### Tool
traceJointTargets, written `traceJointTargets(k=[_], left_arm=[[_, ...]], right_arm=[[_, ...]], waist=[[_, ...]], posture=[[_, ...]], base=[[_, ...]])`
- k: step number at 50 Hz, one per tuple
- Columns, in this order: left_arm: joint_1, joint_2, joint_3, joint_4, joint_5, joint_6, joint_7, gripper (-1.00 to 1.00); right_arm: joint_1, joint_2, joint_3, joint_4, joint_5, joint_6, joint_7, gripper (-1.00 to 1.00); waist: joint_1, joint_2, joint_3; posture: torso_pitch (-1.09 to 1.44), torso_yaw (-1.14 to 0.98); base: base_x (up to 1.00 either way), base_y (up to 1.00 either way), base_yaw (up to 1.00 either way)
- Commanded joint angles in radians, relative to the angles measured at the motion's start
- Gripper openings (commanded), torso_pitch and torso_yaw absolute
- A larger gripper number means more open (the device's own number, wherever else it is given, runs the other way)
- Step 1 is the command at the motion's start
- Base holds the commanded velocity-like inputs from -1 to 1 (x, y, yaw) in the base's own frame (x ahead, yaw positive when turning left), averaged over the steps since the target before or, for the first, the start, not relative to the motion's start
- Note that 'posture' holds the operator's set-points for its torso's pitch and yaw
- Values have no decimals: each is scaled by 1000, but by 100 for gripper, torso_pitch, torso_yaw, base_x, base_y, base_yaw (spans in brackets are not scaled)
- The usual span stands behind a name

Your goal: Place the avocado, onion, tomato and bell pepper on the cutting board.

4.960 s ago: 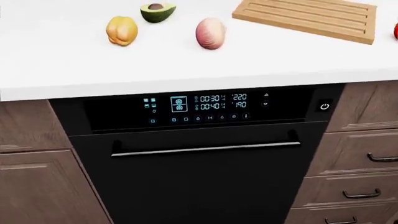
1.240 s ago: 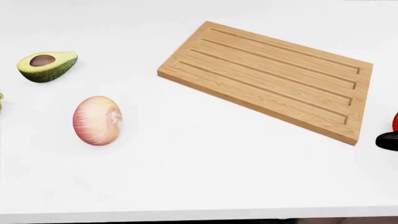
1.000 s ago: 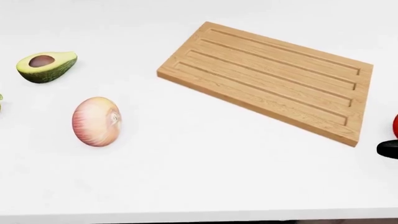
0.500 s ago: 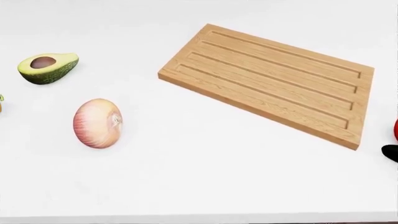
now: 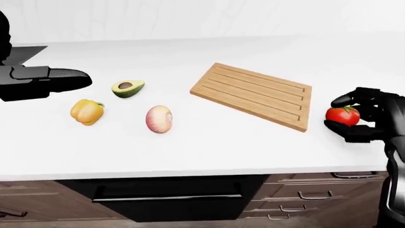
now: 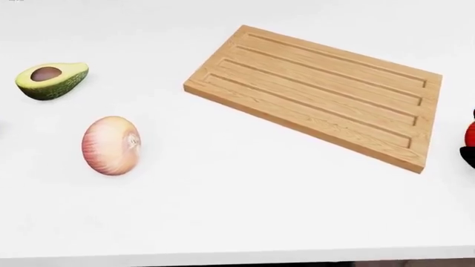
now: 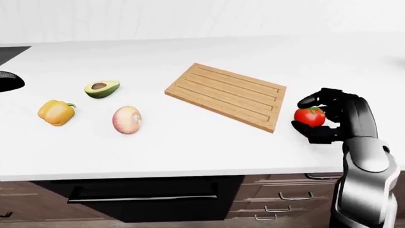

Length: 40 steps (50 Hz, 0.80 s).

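A wooden cutting board [image 7: 224, 95] lies bare on the white counter [image 7: 190, 152]. To its left are a halved avocado [image 7: 101, 88], a yellow bell pepper [image 7: 55, 112] and an onion [image 7: 127, 119], all apart from each other. My right hand [image 7: 304, 115] is closed round the red tomato [image 7: 311, 117] just right of the board's near corner. In the head view only the tomato's edge [image 6: 470, 133] shows at the right border. My left hand [image 5: 79, 80] hovers with straight fingers above the counter, left of the avocado, empty.
A black oven [image 5: 171, 197] sits under the counter, with wooden drawers [image 5: 304, 194] to its right. A dark cooktop corner [image 5: 25, 52] shows at the far left of the counter. A white wall runs along the top.
Five seconds ago the head view looked down at the oven; it has since risen onto the counter. In the last second the picture shifted slightly and the tomato rose a little at the right edge.
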Motion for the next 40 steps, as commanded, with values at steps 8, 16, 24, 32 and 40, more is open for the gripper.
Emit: traceJointTargets(k=[8, 16, 24, 32, 40], left_arm=[[-17, 29, 28, -5, 5, -27, 2, 100], [-17, 31, 25, -6, -4, -29, 9, 100], [-11, 40, 35, -2, -13, -33, 10, 100], [2, 54, 49, 4, -22, -41, 9, 100], [15, 60, 57, 4, -27, -48, 8, 100]], right_arm=[[-198, -78, 71, 6, 4, 33, -25, -51], [-414, -81, 203, 174, -5, 0, -76, -52], [-590, -23, 294, 434, -33, -137, -120, -52], [-624, 22, 325, 543, -60, -216, -143, -51], [-640, 34, 335, 618, -87, -262, -166, -51]], waist=[[-2, 3, -23], [-4, 7, -22], [-10, 19, -24], [-7, 26, -24], [-8, 31, -24]], posture=[[0, 0], [0, 0], [0, 0], [0, 0], [0, 0]], base=[[0, 0, 0], [0, 0, 0], [0, 0, 0], [0, 0, 0], [0, 0, 0]])
